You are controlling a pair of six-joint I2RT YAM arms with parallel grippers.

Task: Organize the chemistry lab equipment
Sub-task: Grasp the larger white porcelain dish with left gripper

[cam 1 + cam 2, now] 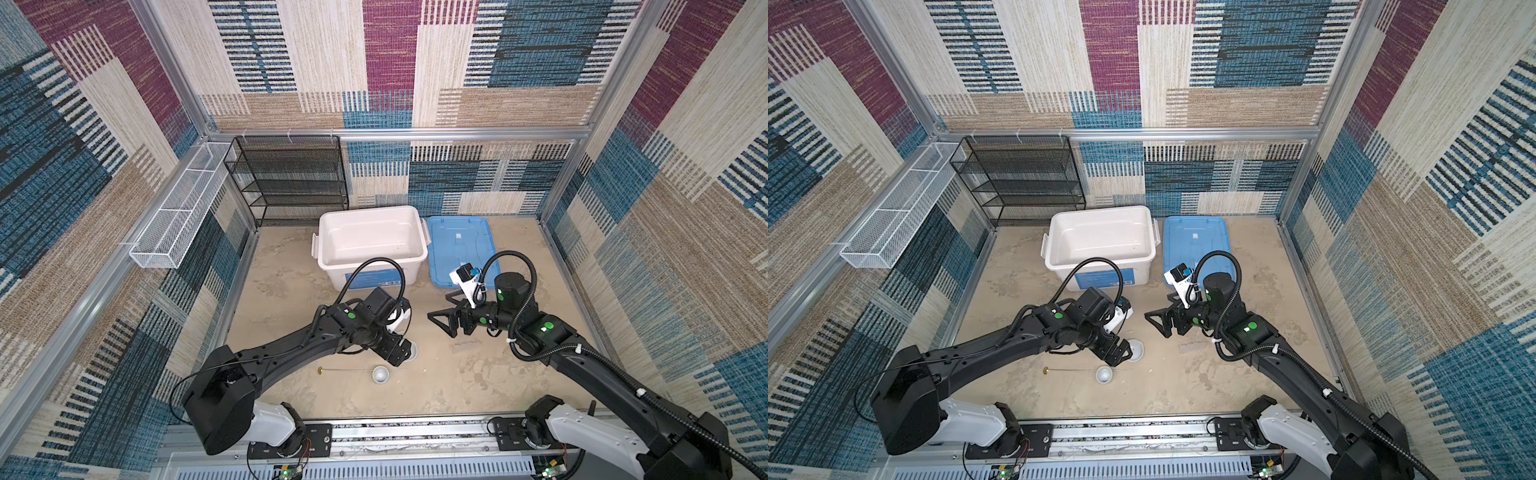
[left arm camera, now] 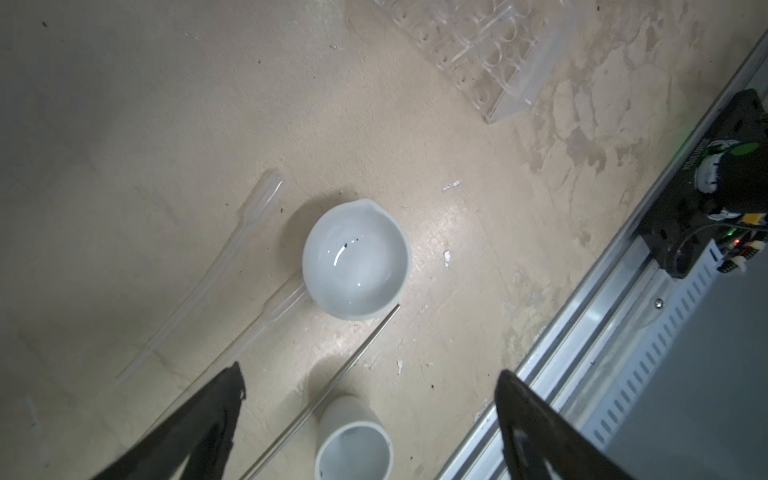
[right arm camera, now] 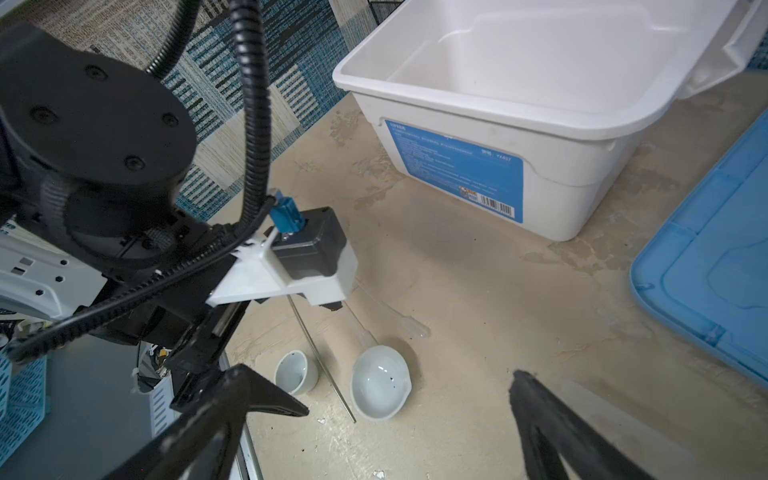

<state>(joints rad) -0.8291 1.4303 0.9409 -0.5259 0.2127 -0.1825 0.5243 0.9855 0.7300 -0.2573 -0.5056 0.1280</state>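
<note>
Aluminium rail (image 1: 415, 434) edges stained beige tabletop (image 1: 457, 390) bearing a bowl (image 1: 380, 374) (patchwork walls (image 1: 332, 62)).

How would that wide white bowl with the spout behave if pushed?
The bowl looks glossy, so it may slide easily and slip when pinched. It sits low and wide, so tipping seems unlikely. Probably ceramic, so breakable.

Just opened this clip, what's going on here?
A two-armed robot is sorting lab gear on a table; neither arm holds anything. The left gripper hangs open over a small white cup and a wider white bowl, with a thin metal rod lying between them and two clear pipettes beside the bowl. The right gripper, open too, is near the clear rack. The white bin is empty, its blue lid lying beside it.
</note>
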